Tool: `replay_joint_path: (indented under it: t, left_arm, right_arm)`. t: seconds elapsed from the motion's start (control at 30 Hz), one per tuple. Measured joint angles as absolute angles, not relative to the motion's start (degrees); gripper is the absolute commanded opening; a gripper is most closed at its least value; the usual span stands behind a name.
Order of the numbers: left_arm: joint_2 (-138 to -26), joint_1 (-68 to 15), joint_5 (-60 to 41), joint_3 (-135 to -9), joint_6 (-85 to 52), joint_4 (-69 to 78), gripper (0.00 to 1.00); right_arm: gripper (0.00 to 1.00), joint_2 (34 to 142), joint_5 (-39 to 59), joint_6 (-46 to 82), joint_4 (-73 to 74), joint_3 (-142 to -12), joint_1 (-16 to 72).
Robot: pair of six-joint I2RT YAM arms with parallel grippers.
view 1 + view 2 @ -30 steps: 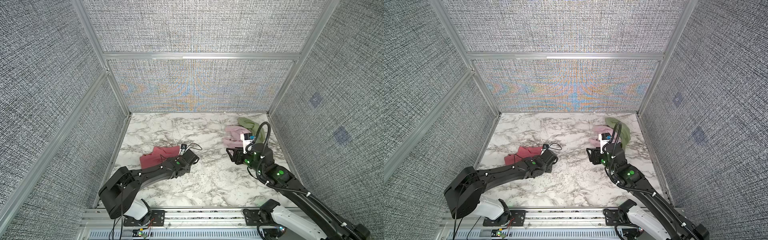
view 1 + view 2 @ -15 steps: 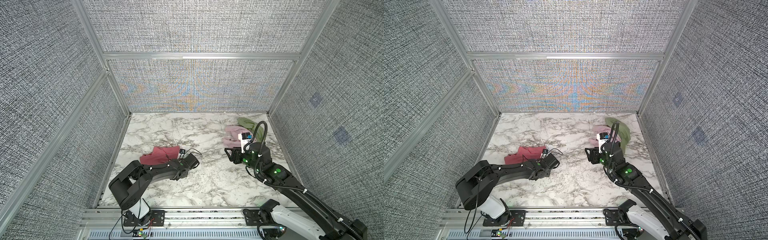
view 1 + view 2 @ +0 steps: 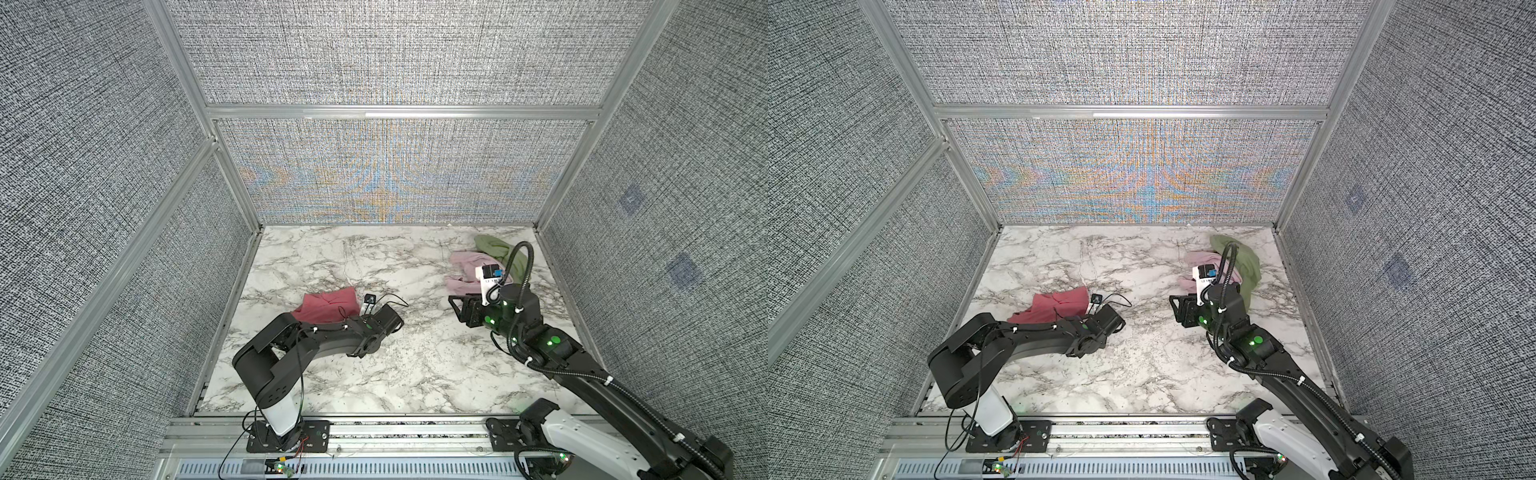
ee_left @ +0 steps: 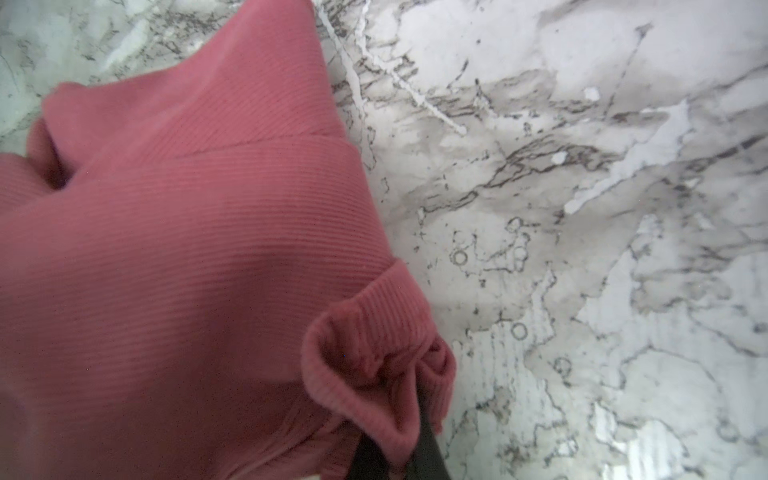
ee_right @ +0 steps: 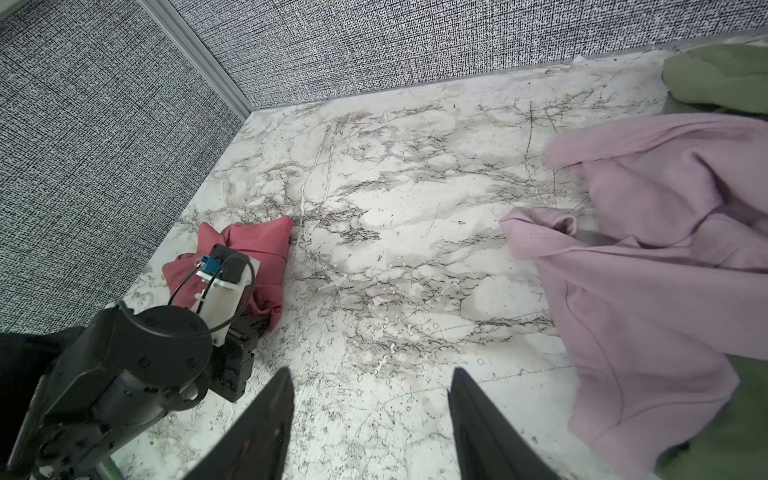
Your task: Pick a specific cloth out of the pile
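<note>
Where your left arm reaches low over the white grey-veined marble tabletop (image 3: 415, 365), the left gripper (image 4: 399, 440) is pinched tight on a bunched hem of the one rose-red ribbed fabric cloth (image 4: 187, 249). It lies at the left, well apart from the pile (image 3: 1246, 266) at the far right: one pale pink cloth (image 3: 463, 266), one olive green cloth (image 3: 494, 247). Your right gripper (image 5: 370, 372) hangs near them, jaws spread and empty.
</note>
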State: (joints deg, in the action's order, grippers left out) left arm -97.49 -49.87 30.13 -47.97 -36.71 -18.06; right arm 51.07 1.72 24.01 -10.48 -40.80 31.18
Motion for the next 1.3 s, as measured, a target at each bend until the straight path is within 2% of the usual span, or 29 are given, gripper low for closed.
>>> replay_joint_path:
  t: [0.23, 0.47, 0.73, 0.97, 1.3]
  left_arm:
    - [-95.5, -49.4, 27.6, -56.8, -33.1, -17.1, 0.00]
    - [-88.1, -42.8, 23.6, -58.8, -31.3, -14.1, 0.00]
    - [-72.2, -35.0, 21.9, -45.9, -33.3, -12.3, 0.00]
    - [-57.7, -31.6, 22.0, -30.1, -40.1, -15.1, 0.00]
    - [-51.2, -30.2, 19.8, -21.2, -48.8, -20.1, 0.00]
  right_arm:
    - [0.61, 51.0, 1.7, 23.8, -10.3, -40.9, 31.2]
    - [0.61, 52.5, 2.5, 23.6, -9.4, -42.4, 31.2]
    - [0.61, 53.4, 3.5, 23.4, -8.3, -43.1, 31.2]
    - [0.61, 54.7, 4.8, 23.4, -7.4, -43.5, 31.2]
    - [0.61, 55.1, 6.3, 23.6, -6.2, -43.6, 31.2]
